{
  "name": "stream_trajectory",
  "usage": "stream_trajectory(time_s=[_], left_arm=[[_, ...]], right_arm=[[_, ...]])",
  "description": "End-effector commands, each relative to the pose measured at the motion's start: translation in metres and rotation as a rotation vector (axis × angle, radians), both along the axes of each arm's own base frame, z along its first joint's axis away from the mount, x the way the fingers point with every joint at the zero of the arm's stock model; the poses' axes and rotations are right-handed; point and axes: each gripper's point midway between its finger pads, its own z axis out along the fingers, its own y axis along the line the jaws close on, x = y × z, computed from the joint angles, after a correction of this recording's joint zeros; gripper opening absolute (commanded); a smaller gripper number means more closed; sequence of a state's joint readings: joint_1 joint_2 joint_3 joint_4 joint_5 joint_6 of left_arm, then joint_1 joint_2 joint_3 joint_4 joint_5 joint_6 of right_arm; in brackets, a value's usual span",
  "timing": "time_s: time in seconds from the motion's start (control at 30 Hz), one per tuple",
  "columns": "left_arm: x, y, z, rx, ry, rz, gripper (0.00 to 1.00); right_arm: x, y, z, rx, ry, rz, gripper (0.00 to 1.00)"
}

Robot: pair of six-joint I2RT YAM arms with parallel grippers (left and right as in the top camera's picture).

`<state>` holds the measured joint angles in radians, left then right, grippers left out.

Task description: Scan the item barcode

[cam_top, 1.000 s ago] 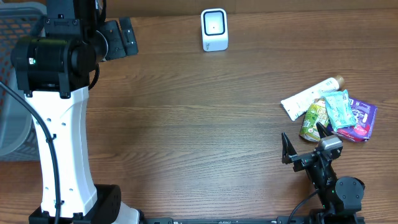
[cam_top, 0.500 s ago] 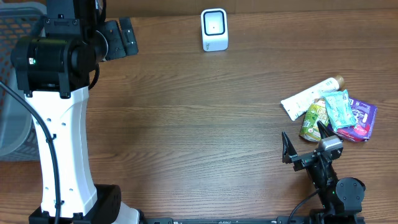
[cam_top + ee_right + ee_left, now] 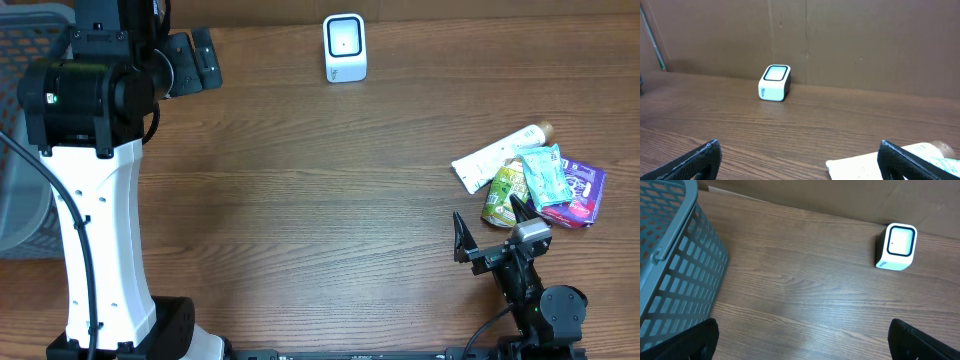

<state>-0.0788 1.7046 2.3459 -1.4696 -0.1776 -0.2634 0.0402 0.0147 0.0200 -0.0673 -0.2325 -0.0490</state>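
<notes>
Overhead, nearest the front edge of the table [image 3: 320, 200]: right gripper [image 3: 488, 225], jaws wide apart, nothing between them, pointing toward the far side. Just beyond its fingertips, at the table's right side, a small heap of items: green pouch [image 3: 505, 192] closest, touching a teal packet [image 3: 547, 177] on its right. Purple packet [image 3: 582, 195] partly under the teal one, at the heap's outer edge. White tube [image 3: 497, 157] lying slantwise across the heap's far side, cap toward the far right. Barcodes too small to tell.

From the right wrist, only most of the tube and a strip of teal from the heap, low at the right on both sides of the right fingertip.

Farther on, bare wood across the middle. On the left, white arm column [image 3: 100, 230] reaching from the near edge toward the far left corner, with left gripper [image 3: 802, 347] above the table, jaws likewise spread full and empty. Beside it at the far left, grey mesh basket [image 3: 670, 255].

Farthest off, near the back edge and slightly right of centre, white scanner [image 3: 345, 47], upright, with a dark-framed window, well apart from the heap and from both grippers. Behind it, brown board wall [image 3: 840, 40].
</notes>
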Motion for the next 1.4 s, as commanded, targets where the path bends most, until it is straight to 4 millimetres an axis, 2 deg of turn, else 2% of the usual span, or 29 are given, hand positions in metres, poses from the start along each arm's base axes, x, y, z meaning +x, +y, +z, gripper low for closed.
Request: stream_trajectory(time_s=[0.0,0.43,0.57,0.77,1.03,1.17,1.37], left_arm=[[0.003,0.002,0.002,0.000,-0.009,0.019,1.00],[0.002,0.002,0.002,0.000,-0.009,0.020,1.00],[-0.005,0.003,0.010,-0.002,-0.031,0.020,1.00],[-0.032,0.006,0.039,-0.002,-0.112,0.017,1.00],[-0.077,0.011,0.058,0.039,-0.188,-0.013,1.00],[-0.082,0.009,0.045,0.045,-0.260,-0.040,1.00],[-0.084,-0.008,-0.007,-0.013,-0.390,-0.118,1.00]], right_arm=[[-0.001,0.002,-0.001,-0.004,-0.011,0.013,1.00],[-0.001,0.002,-0.001,-0.004,-0.011,0.013,1.00],[-0.001,0.002,-0.001,-0.004,-0.011,0.013,1.00],[-0.001,0.002,-0.001,-0.004,-0.011,0.013,1.00],[-0.001,0.002,-0.001,-0.004,-0.011,0.013,1.00],[-0.001,0.002,-0.001,-0.004,-0.011,0.013,1.00],[-0.001,0.002,-0.001,-0.004,-0.011,0.013,1.00]])
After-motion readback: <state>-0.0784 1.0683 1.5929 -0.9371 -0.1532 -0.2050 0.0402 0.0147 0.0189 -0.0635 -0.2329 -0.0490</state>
